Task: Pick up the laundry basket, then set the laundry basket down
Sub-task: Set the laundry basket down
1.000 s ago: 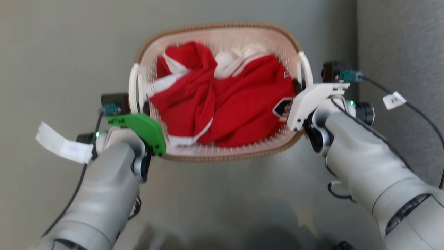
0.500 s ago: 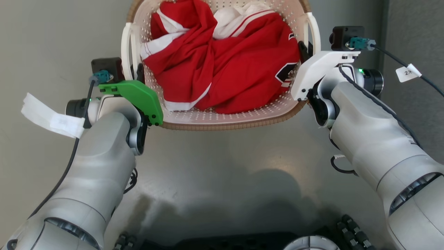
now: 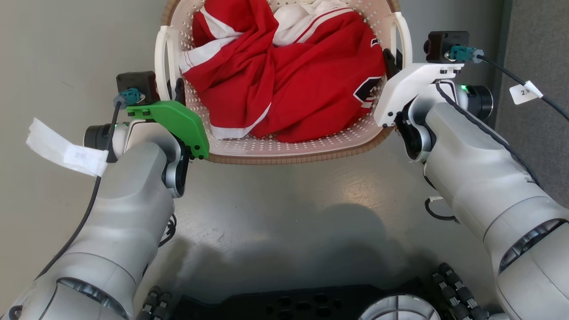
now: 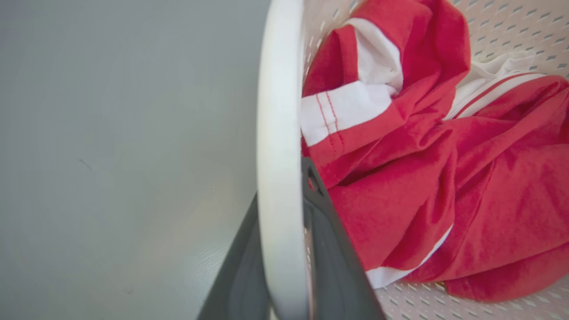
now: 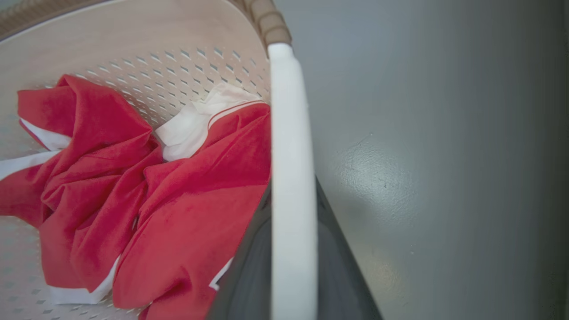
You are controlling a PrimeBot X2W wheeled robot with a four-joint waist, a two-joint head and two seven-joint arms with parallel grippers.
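At the laundry basket's (image 3: 293, 155) left side, our left gripper (image 4: 282, 182) has its 2 dark fingers (image 4: 331, 249) clamped on the white left handle (image 4: 278, 111), 1 outside it and 1 inside, against the perforated wall. The basket sits between our 2 arms over the grey floor (image 3: 284, 213); we cannot tell whether its base touches. Inside it lies a crumpled red-and-white garment (image 3: 289, 80). At the basket's right side, our right gripper (image 5: 291, 184) pinches the right handle (image 5: 291, 133) likewise.

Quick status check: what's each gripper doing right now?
Left gripper: closed on the left handle of the laundry basket.
Right gripper: closed on the basket's right handle.
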